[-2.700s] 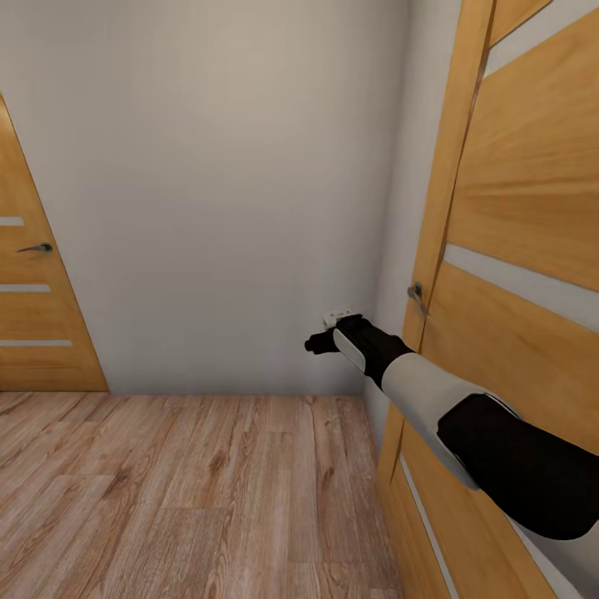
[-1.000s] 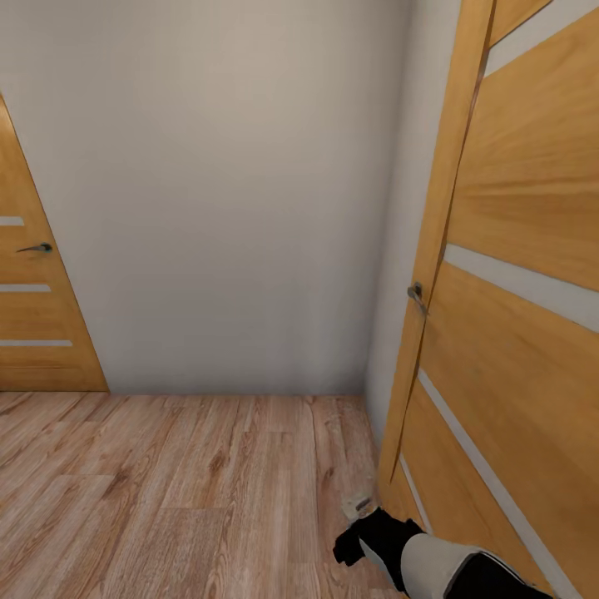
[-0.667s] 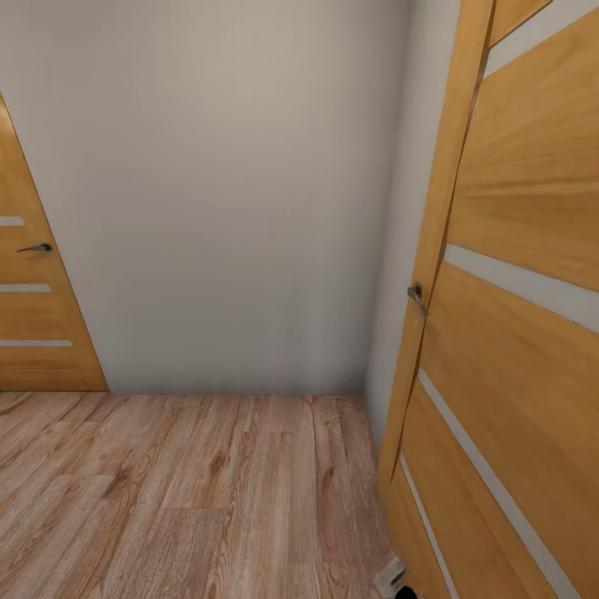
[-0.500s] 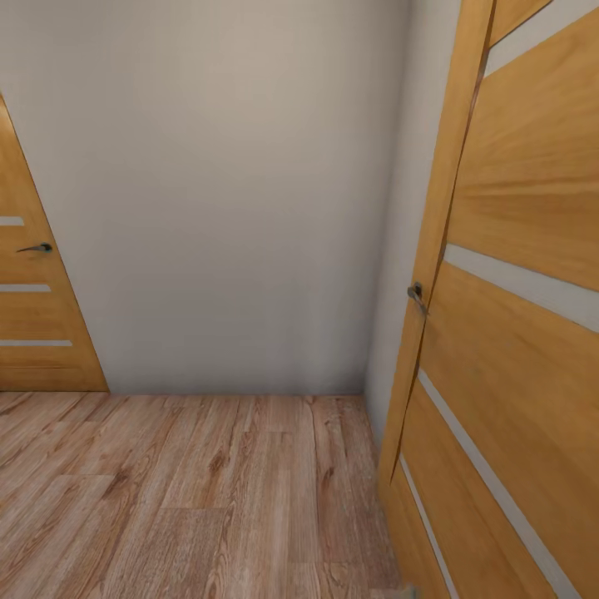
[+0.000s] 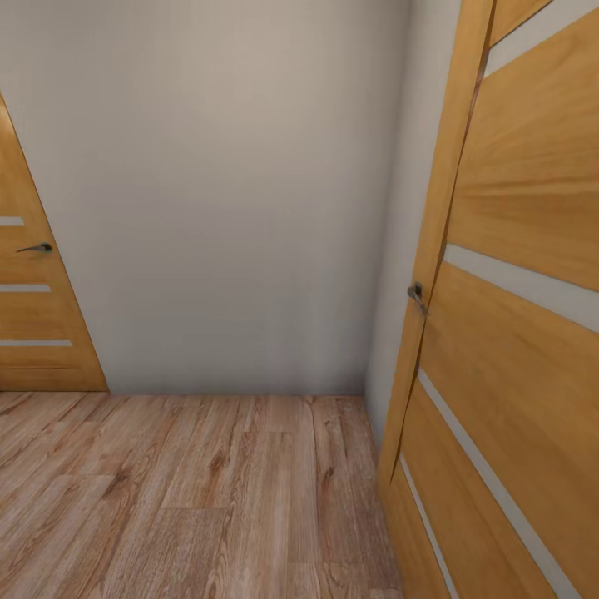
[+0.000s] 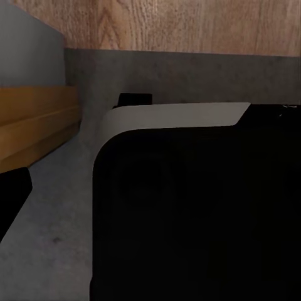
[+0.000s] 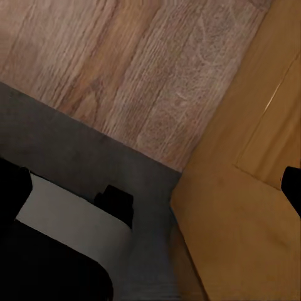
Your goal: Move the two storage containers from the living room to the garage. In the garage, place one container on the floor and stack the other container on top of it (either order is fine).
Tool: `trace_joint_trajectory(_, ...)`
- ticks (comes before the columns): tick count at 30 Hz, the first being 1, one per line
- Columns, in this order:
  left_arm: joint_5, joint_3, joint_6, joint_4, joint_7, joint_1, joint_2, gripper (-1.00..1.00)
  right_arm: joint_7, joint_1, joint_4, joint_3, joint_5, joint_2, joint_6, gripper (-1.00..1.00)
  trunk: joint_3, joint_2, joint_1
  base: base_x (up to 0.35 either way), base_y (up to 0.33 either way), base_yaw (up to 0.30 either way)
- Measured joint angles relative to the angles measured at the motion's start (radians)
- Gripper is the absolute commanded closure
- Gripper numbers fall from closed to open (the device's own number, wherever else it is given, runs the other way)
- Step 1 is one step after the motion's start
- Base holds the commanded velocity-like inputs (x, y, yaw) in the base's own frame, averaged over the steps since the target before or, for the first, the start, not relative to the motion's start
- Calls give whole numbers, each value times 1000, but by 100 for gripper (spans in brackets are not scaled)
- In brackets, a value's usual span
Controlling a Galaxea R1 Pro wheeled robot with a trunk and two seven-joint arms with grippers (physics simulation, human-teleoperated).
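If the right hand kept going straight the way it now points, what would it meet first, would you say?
Most likely the light wood plank floor, which lies ahead in its wrist view beside the orange-brown door; depth is unclear.

Wall (image 5: 233, 191) ahead, apparently between two doors (image 5: 516, 333).

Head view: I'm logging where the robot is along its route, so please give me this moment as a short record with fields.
setting: indoor corner with a plain pale wall
floor: light wood planks
right door: orange-brown wood with frosted strips, ajar, its edge toward the camera
right door handle: dark metal lever
left door: same style, shut, cut off by the picture's edge
left door handle: dark lever
storage containers: not in sight here
robot base: grey and black body parts in the wrist views
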Motion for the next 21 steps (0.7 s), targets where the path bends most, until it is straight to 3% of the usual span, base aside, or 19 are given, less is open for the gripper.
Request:
trace_joint_trajectory(9,1,0,1,0,1,0,-1,-100,44,85,0,0,-2,-55,-1,-100,0,0,0,0,0,0)
trace_joint_trajectory(21,0,1,-1,19,0,0,-1,-100,45,164,0,-1,-9,-65,-1,-100,0,0,0,0,0,0)
